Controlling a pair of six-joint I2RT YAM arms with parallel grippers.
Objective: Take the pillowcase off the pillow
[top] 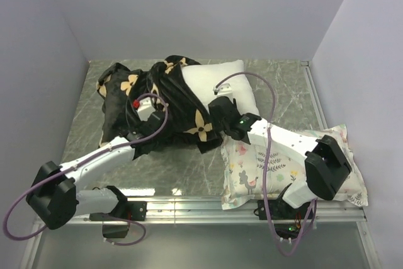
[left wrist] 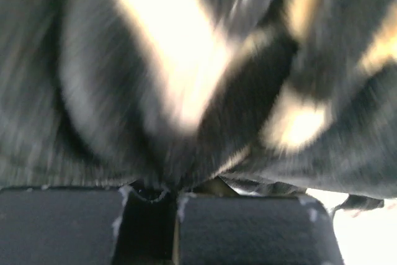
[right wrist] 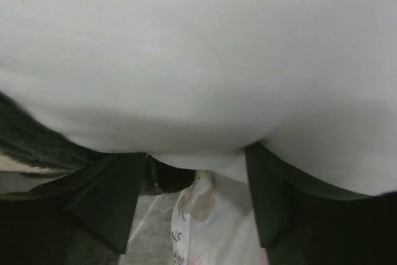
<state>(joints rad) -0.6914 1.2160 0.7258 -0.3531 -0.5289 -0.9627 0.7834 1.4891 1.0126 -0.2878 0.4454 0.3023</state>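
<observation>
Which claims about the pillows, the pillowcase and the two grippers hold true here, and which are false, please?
1. The black fabric pillowcase with tan flower motifs fully covers the plump plain white pillow. False: the pillow's right end lies bare.
2. The left gripper is pinching pillowcase fabric. True.
3. The smaller white pillow with pastel floral print lies at the near right of the table. True.
4. The right gripper holds the floral-print pillow. False: it is closed on the plain white pillow, which bulges between its fingers.
</observation>
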